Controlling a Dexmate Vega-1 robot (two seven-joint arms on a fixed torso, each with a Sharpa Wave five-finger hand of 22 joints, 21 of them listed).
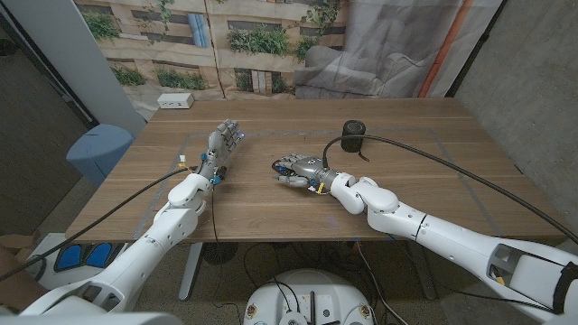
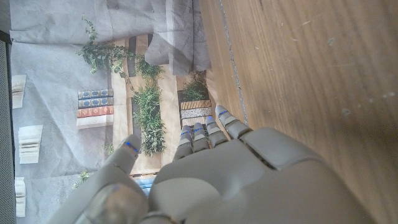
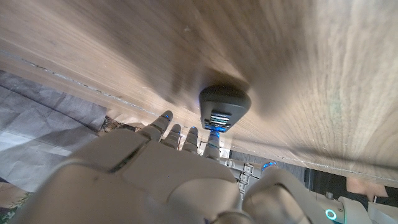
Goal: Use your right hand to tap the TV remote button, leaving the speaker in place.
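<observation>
My right hand [image 1: 295,169] lies low over the middle of the wooden table [image 1: 271,212], reaching in from my right with its fingers [image 1: 284,166] stretched toward my left. Under those fingers sits the remote [image 3: 224,106], a dark, rounded thing with a small block of pale buttons facing me in the right wrist view. One fingertip [image 3: 214,137] is right at the button end of it; I think it is touching, though the angle is too shallow for me to be sure. The hand holds nothing: its fingers are extended and a little apart, not wrapped around the remote. From the head view the remote is mostly hidden beneath the hand, so I cannot make out its outline there.

The speaker [image 1: 352,136] is a short black cylinder standing upright on the far side of the table, beyond my right hand and a bit to its right, well apart from the fingers. A black cable [image 1: 433,153] runs past it along my right arm.

My left hand [image 1: 223,143] is held above the table to my left of the middle (palm upright), fingers pointing away from me and slightly spread, with nothing in it. In the left wrist view its fingers [image 2: 205,132] reach along bare wood toward a backdrop printed with plants and books.

A small white box [image 1: 175,101] rests at the far left corner of the table.
</observation>
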